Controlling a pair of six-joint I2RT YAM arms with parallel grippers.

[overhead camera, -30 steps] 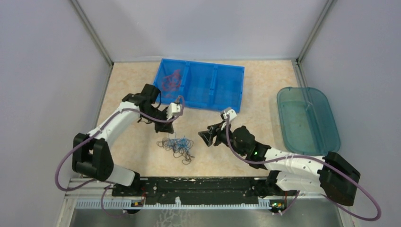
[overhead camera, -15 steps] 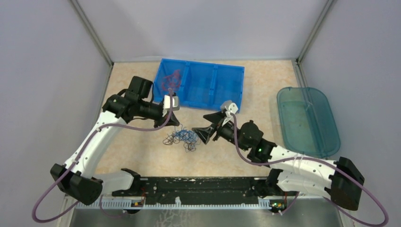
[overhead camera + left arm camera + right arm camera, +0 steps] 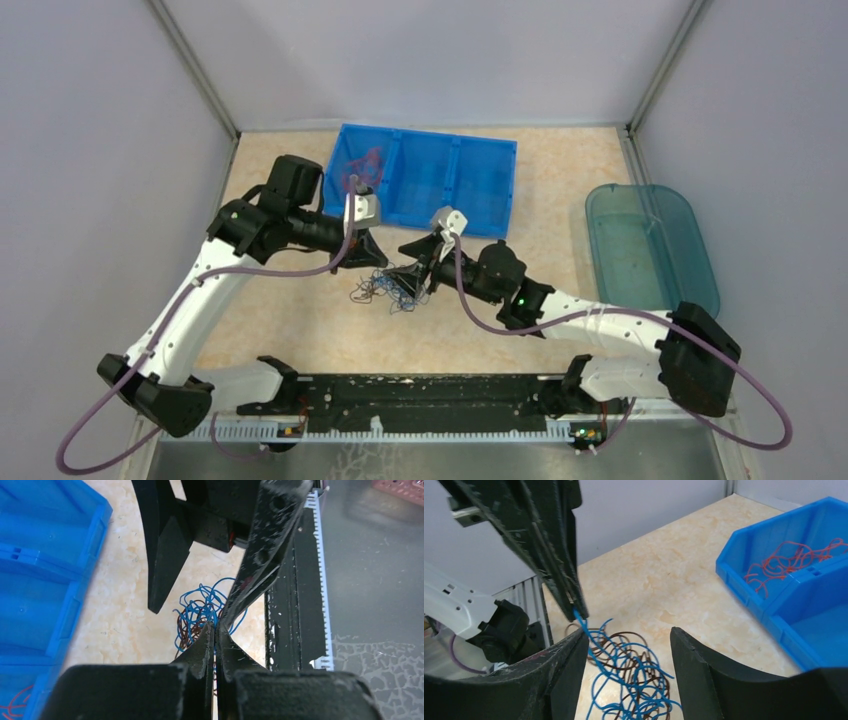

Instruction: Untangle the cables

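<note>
Left end effector (image 3: 215, 634) tight on cables (image 3: 624, 672), right end effector (image 3: 629, 632) wide above.

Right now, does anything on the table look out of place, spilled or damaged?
Nothing looks damaged or spilled. The only mess is the wire tangle, blue and brown strands knotted on the table between the grippers; the left gripper is shut on one blue strand, the right gripper open at the tangle.

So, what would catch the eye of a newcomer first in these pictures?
First, the two grippers tip to tip over the cables at mid-table: the left gripper pinches a blue wire, and the right gripper stands open over the clump. Behind them, a blue bin holds red wires in its left compartment.
</note>
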